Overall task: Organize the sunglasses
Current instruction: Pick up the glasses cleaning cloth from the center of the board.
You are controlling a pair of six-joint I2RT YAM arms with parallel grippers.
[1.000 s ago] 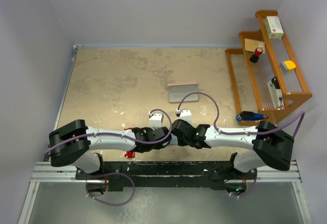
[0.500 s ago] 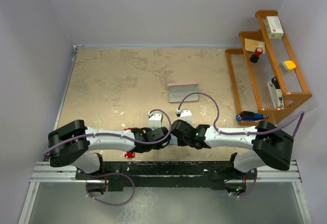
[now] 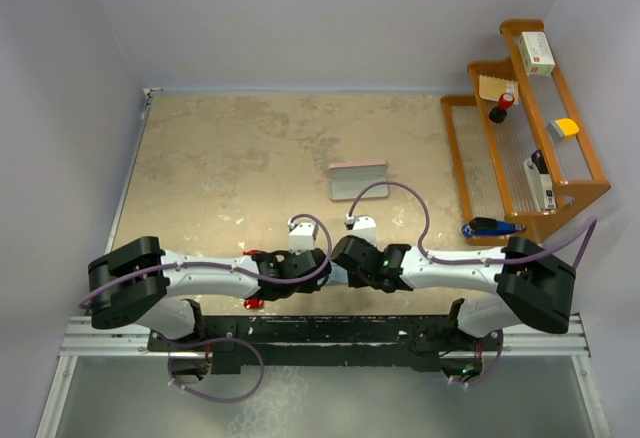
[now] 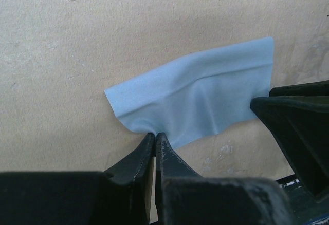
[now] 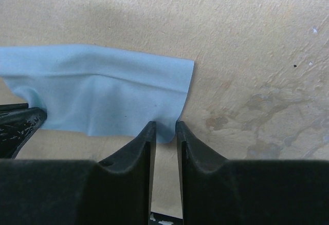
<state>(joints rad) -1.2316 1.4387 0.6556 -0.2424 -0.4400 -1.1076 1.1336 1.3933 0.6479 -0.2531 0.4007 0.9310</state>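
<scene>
I have left tool clamped on the cloth edge, right tool slightly parted at its corner; folding barely begun, I judge, case untouched.

Red sunglasses, mostly hidden.

No legible text, label, brand or number anywhere.

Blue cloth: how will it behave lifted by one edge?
Likely floppy: the blue cloth shows a ridge and wrinkles running to the left gripper pinching its edge. Probably light and thin: it lies nearly flat on the table. Expect draping, bunching, not sliding rigidly.
</scene>
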